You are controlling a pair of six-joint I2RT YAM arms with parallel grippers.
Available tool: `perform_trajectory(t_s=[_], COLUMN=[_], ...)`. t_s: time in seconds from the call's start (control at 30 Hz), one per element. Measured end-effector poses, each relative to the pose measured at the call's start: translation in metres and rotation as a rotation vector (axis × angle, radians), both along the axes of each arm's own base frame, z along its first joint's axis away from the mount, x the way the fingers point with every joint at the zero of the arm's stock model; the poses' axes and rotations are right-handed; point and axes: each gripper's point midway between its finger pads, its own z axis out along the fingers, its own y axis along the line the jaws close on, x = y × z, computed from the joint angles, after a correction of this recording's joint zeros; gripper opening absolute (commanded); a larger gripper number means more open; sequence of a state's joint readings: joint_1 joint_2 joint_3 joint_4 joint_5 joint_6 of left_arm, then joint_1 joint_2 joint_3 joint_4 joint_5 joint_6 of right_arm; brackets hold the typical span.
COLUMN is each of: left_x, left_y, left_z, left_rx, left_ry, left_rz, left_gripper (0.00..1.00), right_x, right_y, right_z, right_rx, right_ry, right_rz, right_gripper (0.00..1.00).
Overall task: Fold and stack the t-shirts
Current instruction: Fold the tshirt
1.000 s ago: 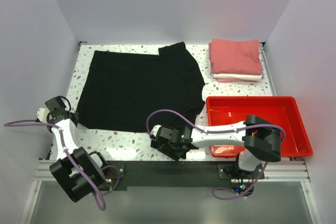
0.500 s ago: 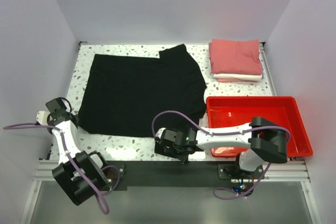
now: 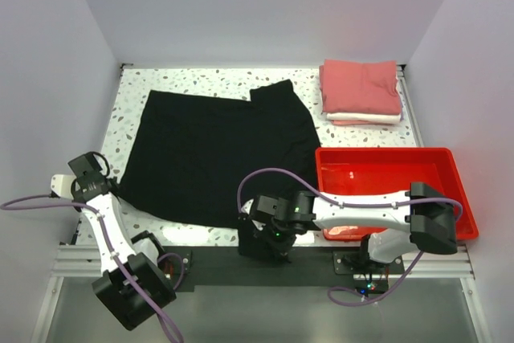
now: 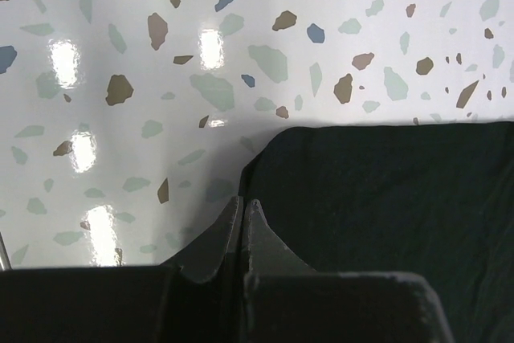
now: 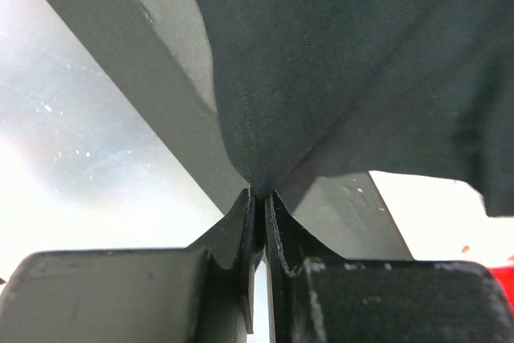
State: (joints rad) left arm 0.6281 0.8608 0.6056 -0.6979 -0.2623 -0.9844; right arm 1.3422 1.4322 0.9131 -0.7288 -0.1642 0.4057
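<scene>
The black t-shirt (image 3: 217,150) lies spread over the left and middle of the speckled table (image 3: 201,78). My left gripper (image 3: 111,189) is at its near-left corner. In the left wrist view that gripper (image 4: 243,202) is shut, its tips right on the edge of the black t-shirt (image 4: 385,198). My right gripper (image 3: 269,232) is at the table's front edge, holding the shirt's near hem. In the right wrist view this gripper (image 5: 261,194) is shut on a pinched fold of the black t-shirt (image 5: 337,54), and the cloth fans out from the tips. A salmon-pink t-shirt (image 3: 361,86) lies folded on a folded white one (image 3: 363,117) at the back right.
A red plastic tray (image 3: 385,153) stands at the near right, close beside the right arm. The black front rail (image 3: 201,261) runs along the table's near edge. Walls close in the left, back and right sides.
The right gripper has shut on the shirt's near hem and drawn back to the table's front edge. The left gripper stayed about where it was, and the shirt slid a little toward the front.
</scene>
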Motion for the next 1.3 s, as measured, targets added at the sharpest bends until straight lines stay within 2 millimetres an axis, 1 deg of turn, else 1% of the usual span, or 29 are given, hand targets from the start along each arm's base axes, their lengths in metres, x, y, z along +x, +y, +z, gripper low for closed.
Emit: perform_trajectory(t_s=[0.1,0.2,0.4,0.57,0.7,0.83,0.93,1.0,1.1,1.23,1.3], left_x=[0.002,0.007,0.016,0.031,0.045,0.061,0.073,0.078,0.08,0.086,0.092], left_y=[0.001,0.0,0.0,0.002,0.002,-0.008,-0.012,-0.008,-0.002,0.003,0.006], left_z=[0.003,0.005,0.011,0.017,0.015,0.012,0.015,0.019,0.022,0.019,0.016], left_rx=[0.0,-0.007,-0.009,-0.011,-0.015,-0.027,-0.024,-0.012,0.004,0.006,-0.001], left_ry=[-0.001,-0.007,-0.029,-0.063,-0.07,-0.046,-0.038,-0.036,-0.032,-0.02,-0.009], left_rz=[-0.002,-0.028,-0.071,-0.106,-0.138,-0.196,-0.223,-0.207,-0.187,-0.178,-0.176], left_gripper=[0.0,0.0,0.0,0.0,0.0,0.0,0.0,0.0,0.0,0.0,0.0], right_x=[0.009,0.025,0.073,0.113,0.145,0.17,0.187,0.197,0.213,0.237,0.245], right_y=[0.002,0.004,-0.003,-0.012,-0.021,-0.03,-0.033,-0.034,-0.036,-0.041,-0.044], right_z=[0.01,0.02,0.039,0.061,0.076,0.081,0.081,0.082,0.084,0.086,0.085], right_rx=[-0.003,-0.001,0.006,0.016,0.025,0.004,-0.007,-0.01,-0.015,-0.027,-0.036], right_ry=[-0.029,-0.052,-0.086,-0.139,-0.183,-0.219,-0.232,-0.237,-0.244,-0.258,-0.262], right_rz=[-0.02,-0.061,-0.191,-0.27,-0.333,-0.379,-0.404,-0.419,-0.443,-0.481,-0.494], right_gripper=[0.02,0.01,0.0,0.0,0.0,0.0,0.0,0.0,0.0,0.0,0.0])
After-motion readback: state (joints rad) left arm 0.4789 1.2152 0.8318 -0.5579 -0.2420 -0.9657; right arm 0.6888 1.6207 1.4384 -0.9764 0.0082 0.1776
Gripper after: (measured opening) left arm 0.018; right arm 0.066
